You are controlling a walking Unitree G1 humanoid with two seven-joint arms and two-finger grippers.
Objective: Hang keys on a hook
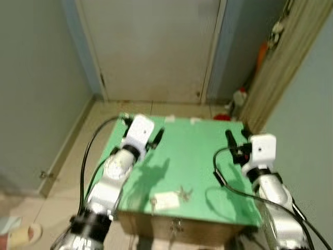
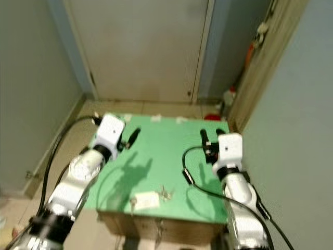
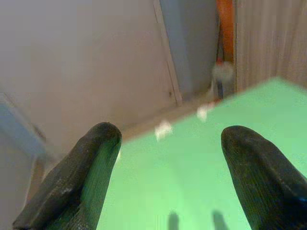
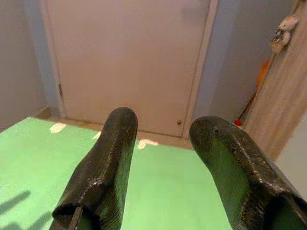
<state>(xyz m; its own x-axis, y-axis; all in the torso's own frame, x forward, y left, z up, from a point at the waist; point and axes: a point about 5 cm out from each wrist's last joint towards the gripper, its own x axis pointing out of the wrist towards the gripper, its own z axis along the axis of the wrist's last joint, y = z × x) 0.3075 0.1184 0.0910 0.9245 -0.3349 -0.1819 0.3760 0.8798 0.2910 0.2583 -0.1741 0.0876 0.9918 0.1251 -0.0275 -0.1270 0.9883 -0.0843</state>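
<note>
Though blurred, keys (image 1: 183, 193) w/ tag (image 1: 165, 200) – near table (image 1: 208, 151) edge.

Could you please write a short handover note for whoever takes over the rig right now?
Left gripper: open, holding nothing, hovering over the far left part of the green table.
Right gripper: open, holding nothing, over the far right part of the table.
Keys: lying on the table near its front edge, beside a white tag, between the two arms and nearer the robot than either gripper.
Hook: cannot be made out in these blurred views.
Done: nothing yet; the keys are untouched.
Left: pick up the keys, find the hook, hang them.
</note>
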